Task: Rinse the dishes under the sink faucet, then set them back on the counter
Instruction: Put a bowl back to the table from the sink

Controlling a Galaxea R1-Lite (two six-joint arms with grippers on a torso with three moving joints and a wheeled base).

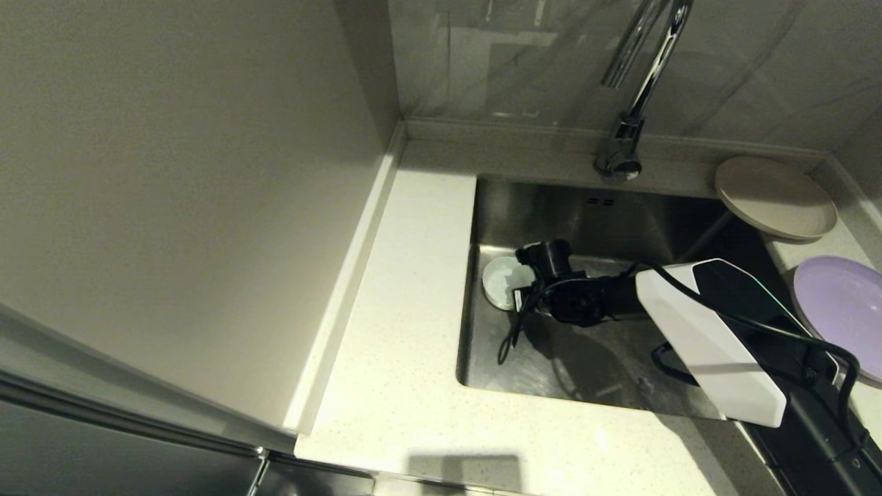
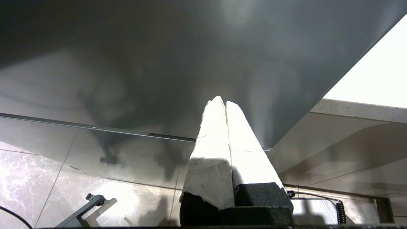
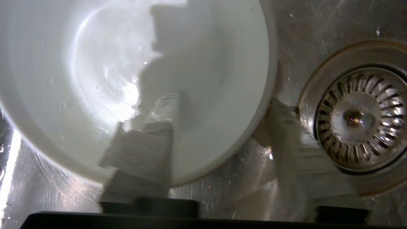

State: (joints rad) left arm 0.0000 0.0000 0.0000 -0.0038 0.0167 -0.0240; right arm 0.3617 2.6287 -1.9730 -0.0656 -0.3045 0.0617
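Note:
The small white bowl [image 1: 503,279] [image 3: 127,63] stands upright on the floor of the steel sink [image 1: 586,358], near its left wall. My right gripper [image 1: 527,279] [image 3: 222,105] is down in the basin and open, straddling the bowl's rim: one finger is inside the bowl and the other touches the rim from outside. The drain strainer [image 3: 359,117] lies just beside that outer finger. The beige plate [image 1: 775,196] and the lilac plate [image 1: 841,310] rest on the counter to the right of the sink. My left gripper [image 2: 222,103] is shut on nothing, parked below the counter edge.
The chrome faucet [image 1: 641,89] rises behind the sink's back rim, its spout high above the basin. Speckled off-white counter [image 1: 406,310] runs along the sink's left and front. A wall panel stands to the left. Two overflow slots [image 1: 601,201] show in the back wall of the basin.

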